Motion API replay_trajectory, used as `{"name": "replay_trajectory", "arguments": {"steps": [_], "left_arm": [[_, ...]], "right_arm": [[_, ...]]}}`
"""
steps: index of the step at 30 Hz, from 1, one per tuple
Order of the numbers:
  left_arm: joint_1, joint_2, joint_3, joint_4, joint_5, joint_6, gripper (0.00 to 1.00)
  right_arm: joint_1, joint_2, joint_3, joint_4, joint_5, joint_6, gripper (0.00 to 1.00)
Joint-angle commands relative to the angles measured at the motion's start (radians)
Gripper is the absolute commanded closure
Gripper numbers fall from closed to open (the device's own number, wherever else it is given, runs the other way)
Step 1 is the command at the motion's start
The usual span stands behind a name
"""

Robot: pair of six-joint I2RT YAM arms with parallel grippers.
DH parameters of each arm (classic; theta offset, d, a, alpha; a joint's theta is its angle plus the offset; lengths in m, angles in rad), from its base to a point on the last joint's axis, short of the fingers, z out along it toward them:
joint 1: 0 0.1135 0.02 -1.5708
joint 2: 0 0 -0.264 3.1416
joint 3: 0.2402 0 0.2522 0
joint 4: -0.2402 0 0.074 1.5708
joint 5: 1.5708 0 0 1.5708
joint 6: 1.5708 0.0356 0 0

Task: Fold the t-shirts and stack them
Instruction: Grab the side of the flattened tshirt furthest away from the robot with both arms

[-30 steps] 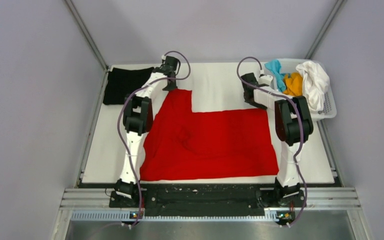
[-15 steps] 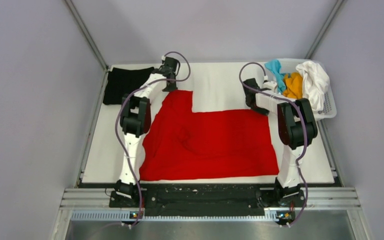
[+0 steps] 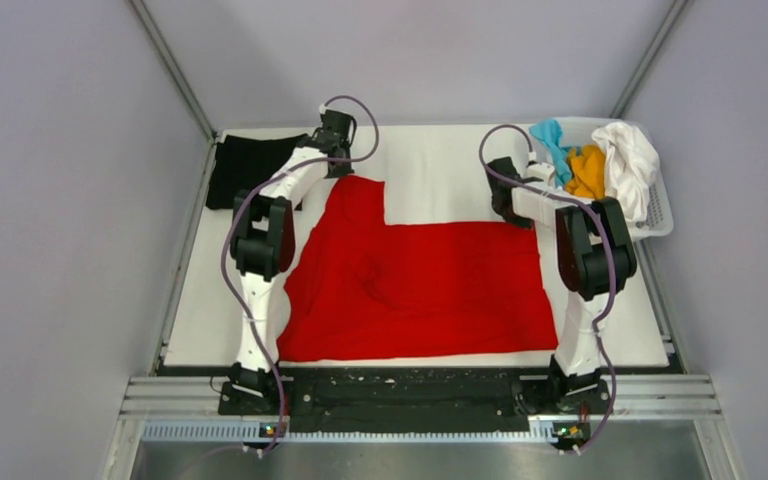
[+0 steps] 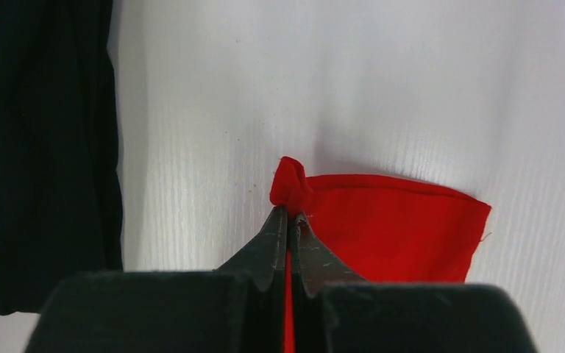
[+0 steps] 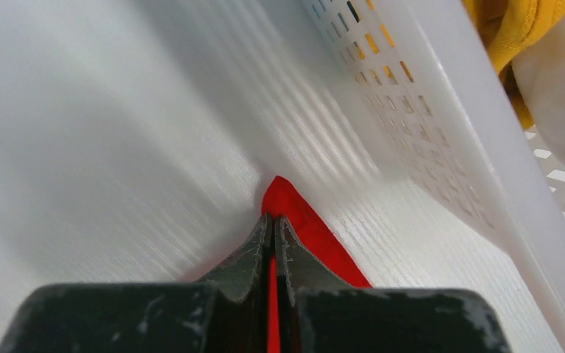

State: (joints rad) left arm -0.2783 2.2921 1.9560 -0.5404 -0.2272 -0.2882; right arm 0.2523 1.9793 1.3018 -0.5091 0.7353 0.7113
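Note:
A bright red t-shirt (image 3: 420,285) lies spread over the middle of the white table (image 3: 430,185). My left gripper (image 4: 288,213) is shut on the shirt's far left corner (image 4: 290,184), which bunches up between the jaws. My right gripper (image 5: 273,219) is shut on the shirt's far right corner (image 5: 283,198), close beside the basket wall. A black t-shirt (image 3: 250,165) lies folded at the far left of the table and shows as a dark mass (image 4: 40,147) in the left wrist view. White (image 3: 632,165), orange (image 3: 588,170) and teal (image 3: 550,140) t-shirts sit in the basket.
A white slotted plastic basket (image 3: 660,215) stands at the far right corner; its wall (image 5: 419,110) runs right next to my right gripper. Grey walls enclose the table on the left, back and right. A black rail (image 3: 410,385) runs along the near edge.
My right gripper moved to the red shirt's far right corner and shut on it. My left arm lifted slightly, still holding its corner.

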Motion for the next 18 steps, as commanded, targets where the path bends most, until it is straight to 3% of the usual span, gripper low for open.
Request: {"name": "replay_trajectory", "arguments": {"steps": [1, 8, 18], "left_arm": [[-0.001, -0.123, -0.034, 0.069, 0.016, 0.006, 1.0], [-0.011, -0.25, -0.149, 0.085, 0.12, 0.025, 1.0], [-0.078, -0.544, -0.553, 0.198, 0.146, 0.026, 1.0]], "right_arm": [[-0.004, -0.088, -0.02, 0.058, 0.003, 0.006, 1.0], [0.008, -0.23, -0.143, 0.188, -0.039, -0.062, 1.0], [0.048, -0.378, -0.287, 0.176, -0.103, -0.1, 1.0]]}}
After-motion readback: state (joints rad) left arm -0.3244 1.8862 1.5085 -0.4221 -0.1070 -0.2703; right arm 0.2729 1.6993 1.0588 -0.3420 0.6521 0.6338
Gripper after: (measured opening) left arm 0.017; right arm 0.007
